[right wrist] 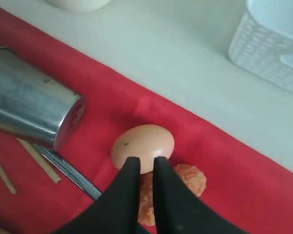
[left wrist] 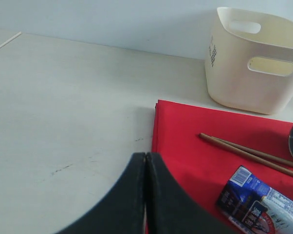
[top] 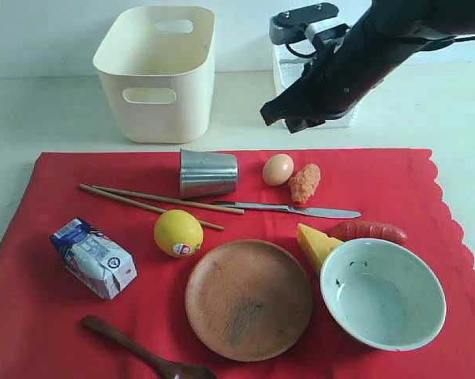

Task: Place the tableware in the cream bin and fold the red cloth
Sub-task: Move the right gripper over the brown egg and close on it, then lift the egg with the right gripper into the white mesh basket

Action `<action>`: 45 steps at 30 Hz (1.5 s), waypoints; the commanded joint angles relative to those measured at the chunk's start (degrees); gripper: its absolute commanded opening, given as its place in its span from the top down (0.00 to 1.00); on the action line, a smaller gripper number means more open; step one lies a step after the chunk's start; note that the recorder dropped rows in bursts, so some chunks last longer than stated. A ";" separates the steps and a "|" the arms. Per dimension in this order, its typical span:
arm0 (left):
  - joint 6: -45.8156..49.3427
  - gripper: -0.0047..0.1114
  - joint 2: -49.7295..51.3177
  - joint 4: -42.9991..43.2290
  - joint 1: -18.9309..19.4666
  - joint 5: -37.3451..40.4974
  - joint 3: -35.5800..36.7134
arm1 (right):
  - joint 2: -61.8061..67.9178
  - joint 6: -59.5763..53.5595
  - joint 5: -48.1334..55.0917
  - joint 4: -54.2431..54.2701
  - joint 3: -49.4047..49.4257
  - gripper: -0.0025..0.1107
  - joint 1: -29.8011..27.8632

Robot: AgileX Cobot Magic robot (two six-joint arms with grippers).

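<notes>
Tableware all sits out on the red cloth (top: 56, 197), none of it in the cream bin (top: 158, 118), which stands off the cloth's far edge. The steel tumbler (top: 208, 173) lies on its side near that edge, with the chopsticks (top: 158, 201) and the knife (top: 301, 210) just in front of it. Nearer the camera are the wooden plate (top: 249, 300), the pale bowl (top: 383, 294) and the dark spoon (top: 143, 354). The right gripper (right wrist: 142, 161) hovers with its tips over the egg (top: 278, 169), jaws a sliver apart and holding nothing. My read is that the egg is the closest target, so the gripper wants to come straight down on it. It should open much wider and come down across the egg, since its smooth round shell may roll or slip. The right arm reaches in from the far right, angled down over the cloth's far edge. The left gripper (left wrist: 145, 158) is pressed fully closed and empty, well up over the bare table beside the cloth's corner.
</notes>
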 commanded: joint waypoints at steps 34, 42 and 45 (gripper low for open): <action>0.02 0.96 -0.33 0.20 0.20 -0.37 0.14 | 18.77 14.75 11.83 -5.55 -16.18 0.37 0.99; 0.02 0.96 -0.33 0.20 0.20 -0.37 0.14 | 20.73 13.99 11.17 0.23 -16.18 0.42 0.99; 0.02 0.96 -0.33 0.20 0.20 -0.37 0.14 | 21.48 14.04 11.01 -0.39 -16.18 0.57 0.99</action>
